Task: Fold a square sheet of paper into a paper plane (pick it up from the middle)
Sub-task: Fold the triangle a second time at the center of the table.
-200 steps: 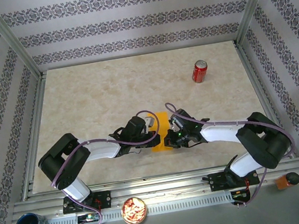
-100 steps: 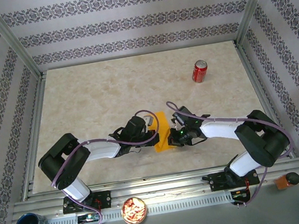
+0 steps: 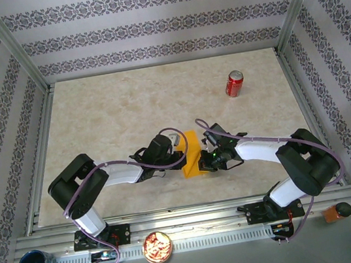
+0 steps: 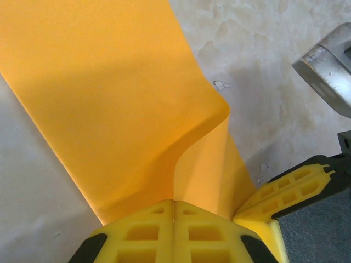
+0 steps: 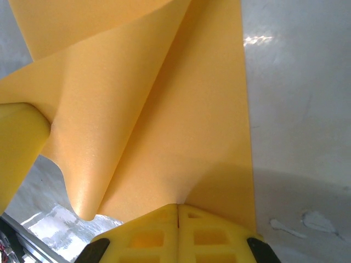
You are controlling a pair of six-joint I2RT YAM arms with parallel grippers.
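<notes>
Beige marbled tabletop (image 3: 126,112), near-centre: thin orange-yellow square sheet of paper (image 3: 192,152) now bowed up off it between my arms, flatter a second ago. My right fingers (image 5: 148,238) slid right, away from my left fingers (image 4: 142,233). Both pairs are clamped tight on opposite paper edges. Looks like the centre fold is starting.

A beige marble-patterned table (image 3: 125,106) is walled (image 3: 159,25) behind and on both sides with pale grey paper in dark floral bands. Aluminium posts (image 3: 14,50) rise from the table's far corners. A slotted metal rail (image 3: 205,239) runs along its near edge. The light is bright and even.
</notes>
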